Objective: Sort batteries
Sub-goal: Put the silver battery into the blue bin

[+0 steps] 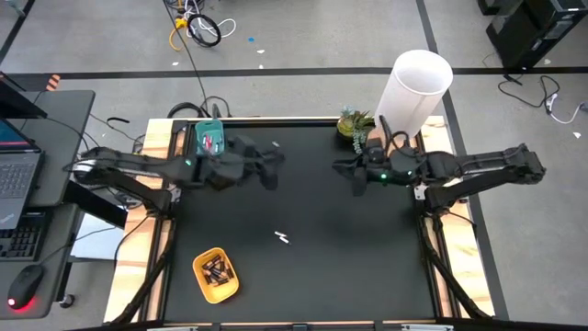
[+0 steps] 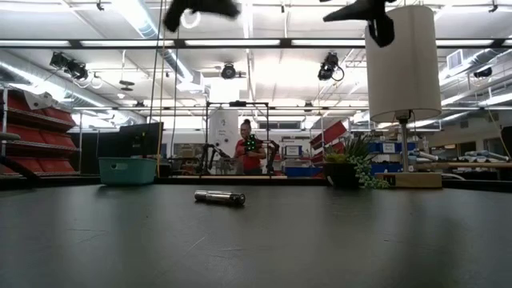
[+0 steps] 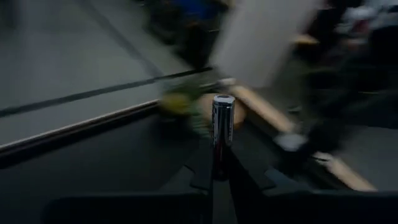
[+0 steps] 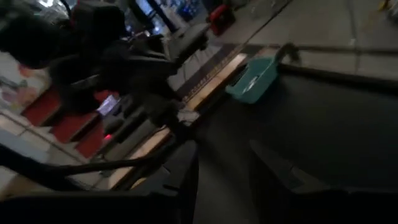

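My left gripper (image 1: 272, 165) hangs above the table's far middle, shut on a silvery battery (image 3: 222, 121). My right gripper (image 4: 227, 180) hangs opposite it toward the far right (image 1: 354, 175), open, with nothing between its fingers. Pale loose batteries (image 1: 282, 237) lie flat on the black table's middle, also seen in the low view (image 2: 219, 197). A yellow oval tray (image 1: 215, 276) at the near left holds several dark batteries. A teal tray (image 1: 209, 138) at the far left holds a few more. My left gripper pinches the silvery battery by its lower end (image 3: 217, 163) between its two fingers. The battery stands out past the fingertips, roughly in line with them, its bright cap (image 3: 223, 99) foremost. It is lifted well clear of the table.
A white lamp shade (image 1: 418, 87) and a small green plant (image 1: 354, 124) stand at the table's far right corner. A desk with a laptop (image 1: 18, 175) is beyond the left edge. The black tabletop (image 1: 349, 267) between the trays and the arms is bare apart from what lies loose at its middle.
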You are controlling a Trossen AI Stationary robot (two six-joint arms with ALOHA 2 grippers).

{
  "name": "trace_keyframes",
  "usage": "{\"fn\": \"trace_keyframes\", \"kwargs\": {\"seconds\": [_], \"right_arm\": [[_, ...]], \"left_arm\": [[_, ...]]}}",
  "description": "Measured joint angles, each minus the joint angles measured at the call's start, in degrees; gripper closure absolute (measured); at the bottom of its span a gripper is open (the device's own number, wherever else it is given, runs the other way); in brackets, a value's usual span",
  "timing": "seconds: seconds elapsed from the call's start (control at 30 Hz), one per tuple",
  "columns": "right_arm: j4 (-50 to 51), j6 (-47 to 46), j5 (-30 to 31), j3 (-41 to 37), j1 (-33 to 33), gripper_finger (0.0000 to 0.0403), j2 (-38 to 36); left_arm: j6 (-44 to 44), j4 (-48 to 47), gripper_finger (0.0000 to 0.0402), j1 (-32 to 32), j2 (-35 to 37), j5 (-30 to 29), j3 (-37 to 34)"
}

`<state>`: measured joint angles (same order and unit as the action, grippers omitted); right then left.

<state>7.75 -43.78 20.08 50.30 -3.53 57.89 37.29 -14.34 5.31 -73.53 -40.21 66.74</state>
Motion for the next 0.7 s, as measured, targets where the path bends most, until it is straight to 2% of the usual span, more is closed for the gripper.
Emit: {"fn": "trace_keyframes", "kwargs": {"seconds": [0.13, 0.2, 0.3, 0.5, 0.57, 0.7], "right_arm": [[1.29, 5.47, 0.39, 0.00, 3.36, 0.0281, -2.12], [0.76, 7.96, -1.37, 0.00, 5.05, 0.0281, -2.55], [-0.88, 12.26, -8.31, 0.00, 7.48, 0.0284, -2.82], [-2.60, 20.52, -22.92, 0.01, 11.18, 0.0293, -1.94], [-2.56, 21.72, -25.29, -0.02, 11.99, 0.0295, -1.11], [-2.12, 21.05, -26.16, -0.04, 12.72, 0.0300, 0.09]], "left_arm": [[6.03, -15.82, 0.0364, -5.59, 4.84, -0.02, 0.01], [8.25, -22.48, 0.0363, -8.71, 5.77, 0.86, -0.02], [8.81, -27.39, 0.0362, -14.36, 6.39, 3.50, -0.02], [7.72, -31.94, 0.0361, -27.01, 6.42, 14.83, -0.03], [6.25, -34.10, 0.0361, -31.07, 6.42, 17.57, -0.03], [2.42, -37.25, 0.0361, -39.70, 6.45, 24.18, -0.42]]}}
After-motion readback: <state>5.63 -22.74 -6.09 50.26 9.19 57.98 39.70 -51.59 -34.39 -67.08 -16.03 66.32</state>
